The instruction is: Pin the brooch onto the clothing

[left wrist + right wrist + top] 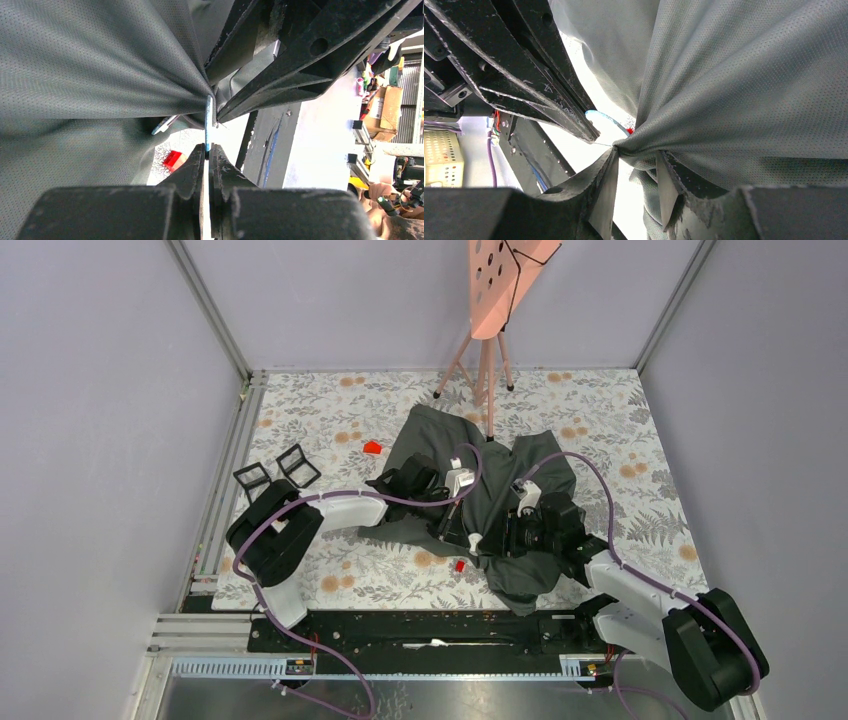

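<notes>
The dark grey T-shirt (520,465) lies crumpled on the flowered mat. My left gripper (208,147) is shut on the brooch (208,117), a thin blue piece seen edge-on, whose tip touches a gathered point of the T-shirt (100,65). My right gripper (638,152) is opening around a bunch of the T-shirt (749,90), with cloth drawn tight to its tips. The brooch (603,119) shows there as a pale blue sliver beside that bunch. In the top view the left gripper (468,536) and the right gripper (497,540) meet over the shirt's near edge.
Small red blocks lie on the mat, one (372,447) left of the shirt and one (459,565) near the grippers, the latter also in the left wrist view (172,159). Two black frames (275,472) lie at the left. A pink stand (487,350) rises behind the shirt.
</notes>
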Available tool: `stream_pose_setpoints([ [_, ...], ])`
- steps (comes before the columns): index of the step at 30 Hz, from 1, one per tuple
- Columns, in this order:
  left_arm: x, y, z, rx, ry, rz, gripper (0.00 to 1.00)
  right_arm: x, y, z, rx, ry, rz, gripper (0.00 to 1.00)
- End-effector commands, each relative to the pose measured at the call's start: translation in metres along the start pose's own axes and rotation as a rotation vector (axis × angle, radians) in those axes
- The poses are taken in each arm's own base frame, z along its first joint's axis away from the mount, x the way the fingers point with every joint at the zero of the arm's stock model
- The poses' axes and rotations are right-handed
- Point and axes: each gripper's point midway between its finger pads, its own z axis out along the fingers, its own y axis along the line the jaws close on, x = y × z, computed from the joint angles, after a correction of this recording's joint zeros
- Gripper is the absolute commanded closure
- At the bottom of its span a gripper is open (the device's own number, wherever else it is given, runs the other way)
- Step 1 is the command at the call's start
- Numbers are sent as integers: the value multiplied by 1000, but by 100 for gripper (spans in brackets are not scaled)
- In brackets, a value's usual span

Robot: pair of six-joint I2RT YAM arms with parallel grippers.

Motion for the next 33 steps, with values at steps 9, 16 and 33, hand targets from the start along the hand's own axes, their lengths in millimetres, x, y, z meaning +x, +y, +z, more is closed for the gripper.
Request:
stream_pose_setpoints([
  [9,-17,-34,-1,129,-7,125,100,-20,10,5,-50,-50,-43,58],
  [16,-17,-35,1,133,-1,126,100,-22,12,6,-61,-56,-42,57],
  [33,-19,-41,3,147,4,136,100,-23,9,9,-58,-70,-38,55],
])
